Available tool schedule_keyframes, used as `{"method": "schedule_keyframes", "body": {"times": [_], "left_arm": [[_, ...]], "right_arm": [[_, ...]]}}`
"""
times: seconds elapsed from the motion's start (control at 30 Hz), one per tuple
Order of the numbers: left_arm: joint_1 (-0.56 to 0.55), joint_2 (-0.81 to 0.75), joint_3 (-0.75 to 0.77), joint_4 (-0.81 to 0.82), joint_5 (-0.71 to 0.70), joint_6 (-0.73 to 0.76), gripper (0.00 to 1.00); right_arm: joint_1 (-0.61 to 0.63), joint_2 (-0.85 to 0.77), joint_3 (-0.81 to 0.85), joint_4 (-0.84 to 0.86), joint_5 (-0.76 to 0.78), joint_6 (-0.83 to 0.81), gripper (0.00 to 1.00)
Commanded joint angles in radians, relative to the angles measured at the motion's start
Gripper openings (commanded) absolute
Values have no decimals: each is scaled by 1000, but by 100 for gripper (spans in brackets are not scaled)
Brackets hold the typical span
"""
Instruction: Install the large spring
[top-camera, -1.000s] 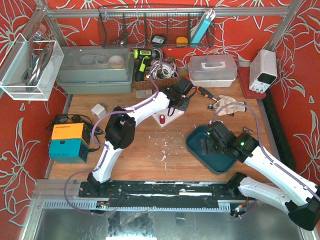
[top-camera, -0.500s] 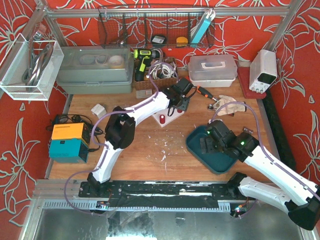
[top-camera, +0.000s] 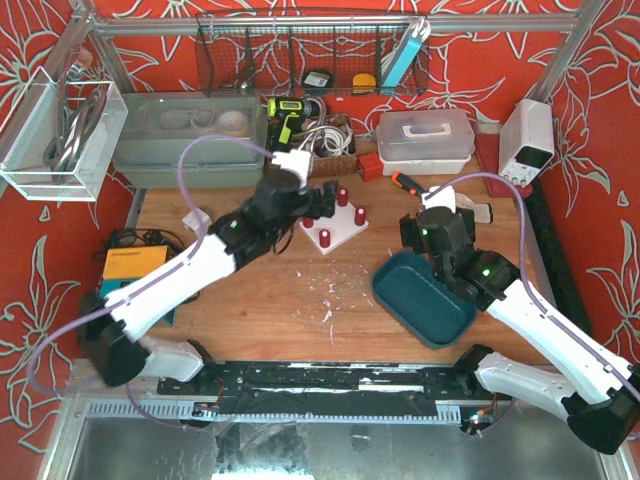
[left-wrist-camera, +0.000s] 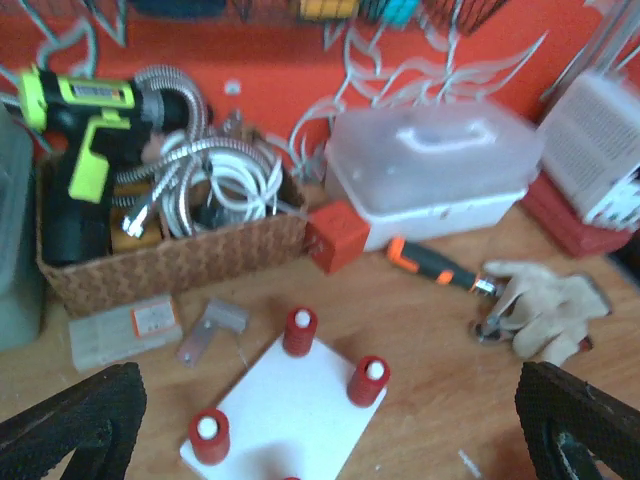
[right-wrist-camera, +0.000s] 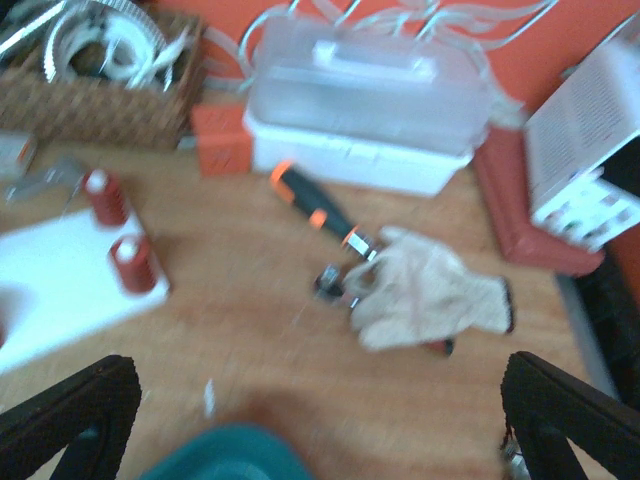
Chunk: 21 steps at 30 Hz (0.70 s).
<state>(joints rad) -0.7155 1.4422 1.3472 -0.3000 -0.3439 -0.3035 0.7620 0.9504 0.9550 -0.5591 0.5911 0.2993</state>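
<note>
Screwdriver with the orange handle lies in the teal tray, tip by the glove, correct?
No: the screwdriver lies on the wooden table, not in the teal tray, tip by the glove. The right wrist view shows it.

The white peg plate (left-wrist-camera: 300, 395) runs off the bottom edge of the left wrist view. The right wrist view is blurred throughout; there the teal tray (right-wrist-camera: 225, 455) is cut off below and the plate at left.
</note>
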Motion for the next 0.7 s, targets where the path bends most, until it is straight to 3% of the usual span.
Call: {"method": "schedule_keyframes", "body": {"times": [0.0, 0.13, 0.3, 0.43, 0.53, 0.67], "left_arm": [[-5, -212, -360, 544, -42, 273, 100], [28, -308, -608, 820, -192, 395, 100], [177, -278, -671, 792, -167, 370, 100], [307, -272, -766, 842, -160, 322, 100], [372, -255, -820, 839, -153, 304, 100], [419, -226, -892, 845, -152, 303, 100]], "right_arm": [[-105, 16, -36, 268, 124, -164, 99], [-248, 65, -82, 411, 44, -233, 99], [-389, 144, -149, 586, -44, -329, 99], [-487, 166, -233, 687, -107, -278, 99], [-509, 196, -298, 755, -167, -312, 99], [-526, 245, -356, 792, -120, -363, 99]]}}
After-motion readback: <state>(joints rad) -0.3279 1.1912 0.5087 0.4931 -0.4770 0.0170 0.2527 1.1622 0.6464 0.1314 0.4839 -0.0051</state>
